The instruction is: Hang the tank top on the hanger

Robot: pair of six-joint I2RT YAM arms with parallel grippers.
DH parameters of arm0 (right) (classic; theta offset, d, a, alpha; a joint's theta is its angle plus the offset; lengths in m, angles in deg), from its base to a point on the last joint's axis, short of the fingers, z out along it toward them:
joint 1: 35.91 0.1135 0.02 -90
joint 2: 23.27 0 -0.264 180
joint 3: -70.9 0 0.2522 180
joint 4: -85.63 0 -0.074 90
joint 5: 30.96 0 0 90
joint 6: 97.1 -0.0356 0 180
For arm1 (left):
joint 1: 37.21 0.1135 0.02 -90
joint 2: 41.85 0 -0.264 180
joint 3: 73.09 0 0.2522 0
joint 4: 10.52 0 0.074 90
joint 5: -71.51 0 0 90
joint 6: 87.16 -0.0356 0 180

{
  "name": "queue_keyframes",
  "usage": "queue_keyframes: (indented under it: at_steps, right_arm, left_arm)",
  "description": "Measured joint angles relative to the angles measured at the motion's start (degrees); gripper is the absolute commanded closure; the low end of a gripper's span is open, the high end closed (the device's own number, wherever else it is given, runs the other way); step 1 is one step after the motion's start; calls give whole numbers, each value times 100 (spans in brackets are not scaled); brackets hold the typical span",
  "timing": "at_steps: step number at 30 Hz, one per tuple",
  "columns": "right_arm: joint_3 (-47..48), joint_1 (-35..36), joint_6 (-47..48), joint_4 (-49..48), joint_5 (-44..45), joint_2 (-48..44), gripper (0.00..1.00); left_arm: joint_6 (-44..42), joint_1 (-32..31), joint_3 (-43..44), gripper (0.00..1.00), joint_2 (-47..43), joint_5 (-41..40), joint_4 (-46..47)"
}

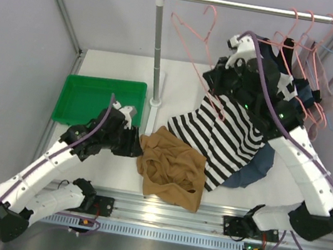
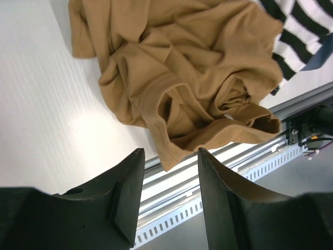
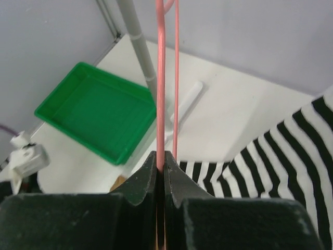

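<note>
Right gripper [image 3: 161,166]: jaws clamped on wire of pink hanger [image 3: 161,78], held raised above striped top [image 1: 228,138]. Left gripper [image 2: 170,156]: fingers apart, holding nothing, just beside tank top [image 2: 182,67]. Tank top crumpled on table [image 1: 104,159] at near edge, touching striped top.

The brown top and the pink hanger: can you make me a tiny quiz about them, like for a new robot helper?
1. True or false: the crumpled caramel-brown fabric tank top already hangs on the thin pink wire hanger.
2. What does the right gripper pinch? A) the pink wire hanger B) the black-and-white striped top C) the green plastic tray
3. Fill in: the left gripper, beside the tank top, is ____ (open/shut).
Key: 1 false; 2 A; 3 open.
</note>
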Motion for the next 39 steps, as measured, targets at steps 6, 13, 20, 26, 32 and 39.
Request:
queue_keyframes:
  at_steps: [6, 13, 20, 26, 32, 39]
  right_arm:
    - [-1451, 503, -339, 466, -229, -1552, 100]
    - [-2726, 1478, -1073, 1556, -243, -3213, 100]
    - [-3296, 1565, -1593, 2640, -267, -4109, 100]
    - [-3318, 1565, -1694, 3270, -415, -4291, 100]
    - [-3591, 1565, -1690, 3458, -774, -4312, 100]
    - [-3832, 1565, -1624, 3539, -1263, -4214, 100]
  left_arm:
    - [501, -111, -828, 52, -2, -11, 205]
    - [1040, -1067, -931, 52, 219, -391, 529]
    - [1464, -1652, -964, 53, 651, -1154, 715]
    - [1600, -1840, -962, 54, 1005, -1646, 717]
    - [1672, -1956, -962, 57, 1349, -1897, 719]
    - [1676, -2006, -962, 79, 1451, -2044, 721]
